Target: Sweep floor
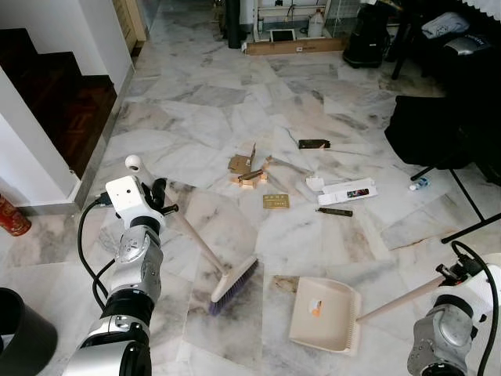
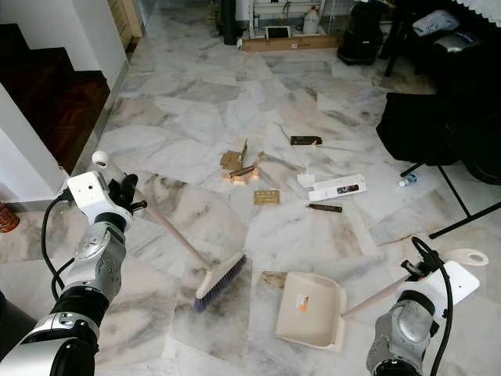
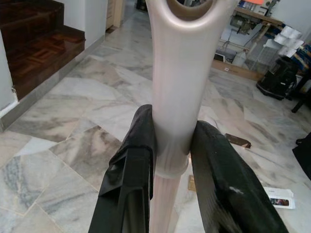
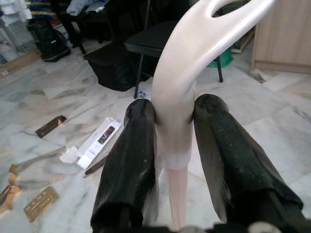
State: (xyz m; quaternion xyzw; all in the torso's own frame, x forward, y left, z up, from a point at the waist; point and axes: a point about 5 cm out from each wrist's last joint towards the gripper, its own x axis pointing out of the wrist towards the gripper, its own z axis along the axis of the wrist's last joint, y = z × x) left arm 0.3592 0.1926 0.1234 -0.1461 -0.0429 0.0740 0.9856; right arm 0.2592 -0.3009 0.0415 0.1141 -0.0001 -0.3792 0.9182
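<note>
I see my left gripper pinching the broom handle, bristles on the marble floor just left of the dustpan. My right gripper clamps the dustpan handle; its wrist view reveals a black chair.

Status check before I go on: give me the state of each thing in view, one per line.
Left gripper: shut on broom handle.
Right gripper: shut on dustpan handle.
Broom: slanted, bristles on the floor.
Dustpan: flat on the floor, empty apart from an orange label.
White box: lying flat, unswept.
Cardboard scraps: scattered ahead of the broom.
</note>
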